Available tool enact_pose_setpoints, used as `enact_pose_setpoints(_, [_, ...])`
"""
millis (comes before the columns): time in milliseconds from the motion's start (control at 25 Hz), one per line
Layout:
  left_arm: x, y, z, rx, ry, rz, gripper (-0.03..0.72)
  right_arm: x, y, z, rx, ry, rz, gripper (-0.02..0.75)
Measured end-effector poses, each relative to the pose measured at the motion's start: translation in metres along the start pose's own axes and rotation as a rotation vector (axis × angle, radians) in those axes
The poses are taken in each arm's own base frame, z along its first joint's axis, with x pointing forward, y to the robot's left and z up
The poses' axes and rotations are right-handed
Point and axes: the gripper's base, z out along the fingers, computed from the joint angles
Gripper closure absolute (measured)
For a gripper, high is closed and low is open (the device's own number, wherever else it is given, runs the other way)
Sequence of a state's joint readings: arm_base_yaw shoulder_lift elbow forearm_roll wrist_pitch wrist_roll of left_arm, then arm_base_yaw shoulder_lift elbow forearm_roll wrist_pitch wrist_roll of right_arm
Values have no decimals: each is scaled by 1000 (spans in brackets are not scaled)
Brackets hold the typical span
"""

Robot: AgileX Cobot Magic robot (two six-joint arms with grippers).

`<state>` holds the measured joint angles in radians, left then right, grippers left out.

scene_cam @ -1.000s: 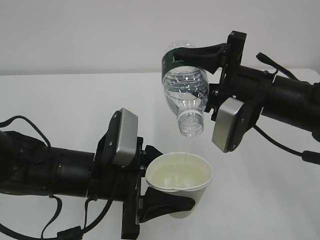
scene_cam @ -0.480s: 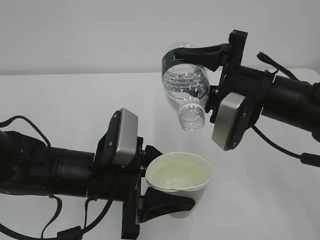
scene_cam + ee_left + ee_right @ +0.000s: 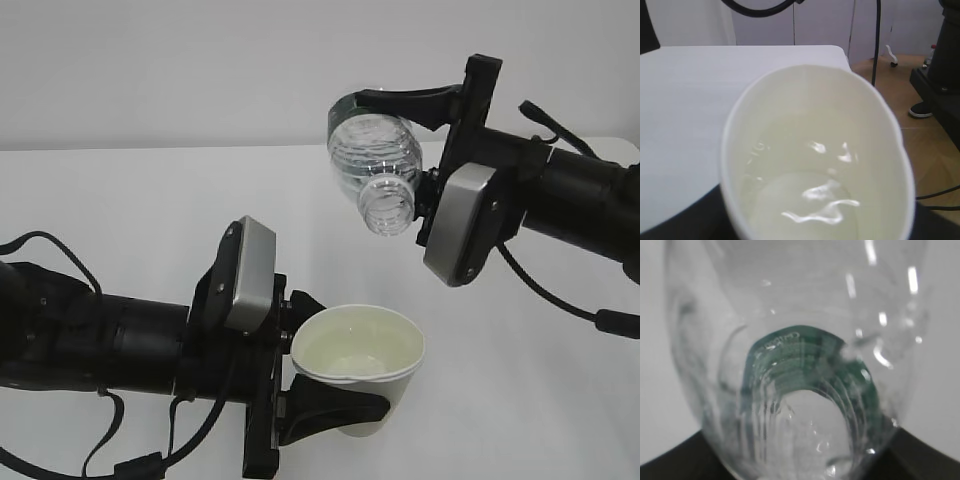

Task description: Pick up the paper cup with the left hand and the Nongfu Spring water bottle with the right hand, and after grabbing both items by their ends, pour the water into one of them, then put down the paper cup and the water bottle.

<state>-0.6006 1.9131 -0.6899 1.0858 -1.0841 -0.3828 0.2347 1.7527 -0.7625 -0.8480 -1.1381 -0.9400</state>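
Nongfu Spring water bottle (image 3: 372,165) hangs in the air at the upper right of the exterior view, tipped with its uncapped mouth pointing down and toward the camera, its base end with the dark green label band clamped by the right tool (image 3: 385,110). One black finger (image 3: 410,100) runs along the top of the bottle; the other is hidden behind it. No stream shows at the mouth. The right wrist view looks along the clear ribbed body (image 3: 800,365), with the green band seen through the plastic; whether any liquid remains inside cannot be told. Below and slightly left of the bottle's mouth, well apart from it, the paper cup (image 3: 358,365) sits upright and off the white counter (image 3: 120,210), gripped around its lower wall by the left tool (image 3: 335,410), one black finger (image 3: 335,412) wrapping its front. The cup's rim is pressed a little out of round. In the left wrist view, water (image 3: 810,200) lies in the bottom of the cup (image 3: 815,150), catching bright glints against the pale cream inside. Each arm carries a grey metallic plate near its wrist, the left (image 3: 250,275) just beside the cup, the right (image 3: 460,225) just beside the bottle's neck.
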Motion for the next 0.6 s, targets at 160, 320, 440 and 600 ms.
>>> enact_pose_setpoints(160, [0, 0, 0, 0, 0, 0, 274, 1, -1, 0, 9, 11, 70, 291])
enact_pose_setpoints(320, [0, 0, 0, 0, 0, 0, 274, 3, -2, 0, 23, 28, 137, 291])
enact_pose_setpoints(440, [0, 0, 0, 0, 0, 0, 274, 4, -3, 0, 38, 44, 194, 291])
enact_pose_setpoints(600, [0, 0, 0, 0, 0, 0, 274, 5, -4, 0, 48, 54, 257, 291])
